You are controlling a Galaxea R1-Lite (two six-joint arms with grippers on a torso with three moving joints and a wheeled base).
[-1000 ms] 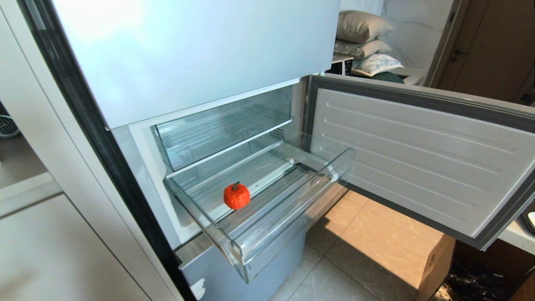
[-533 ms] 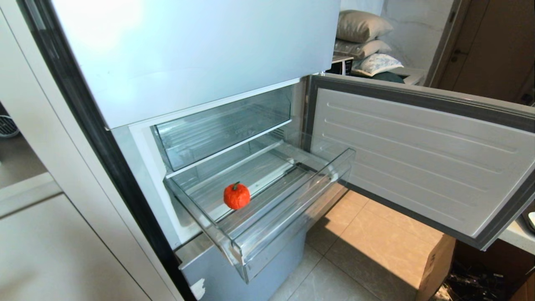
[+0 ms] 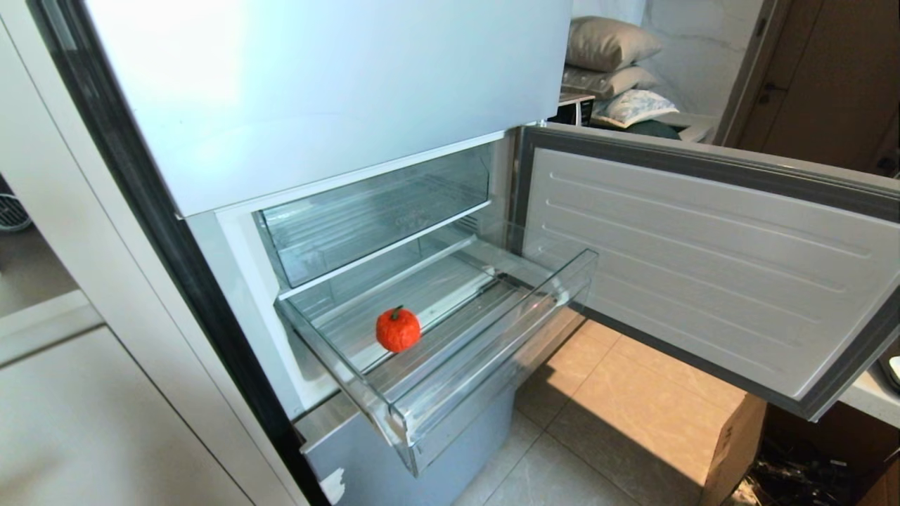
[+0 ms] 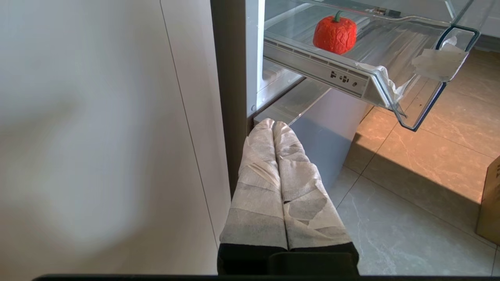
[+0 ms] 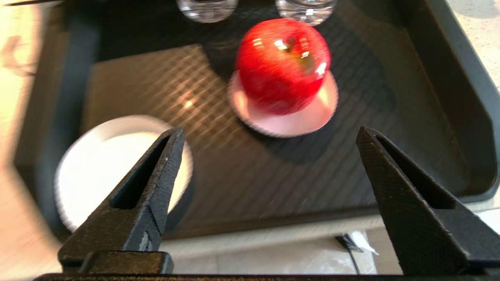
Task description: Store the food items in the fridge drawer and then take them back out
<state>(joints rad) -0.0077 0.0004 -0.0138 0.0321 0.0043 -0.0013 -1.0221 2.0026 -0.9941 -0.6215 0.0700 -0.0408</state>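
1. One fuzzy orange-red fruit lies in the pulled-out fridge drawer; no arm shows in the head view.
2. Left gripper: taped fingers pressed together, empty, low beside the fridge, well below the drawer and fruit.
3. Right gripper: fingers spread wide, holding nothing, above a dark tray; the red apple sits on a pink saucer just beyond the fingertips, with a white saucer near.

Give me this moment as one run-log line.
right gripper: open over dark tray, empty | apple: on small plate | orange-red fruit: in fridge drawer | left gripper: shut, parked low beside fridge
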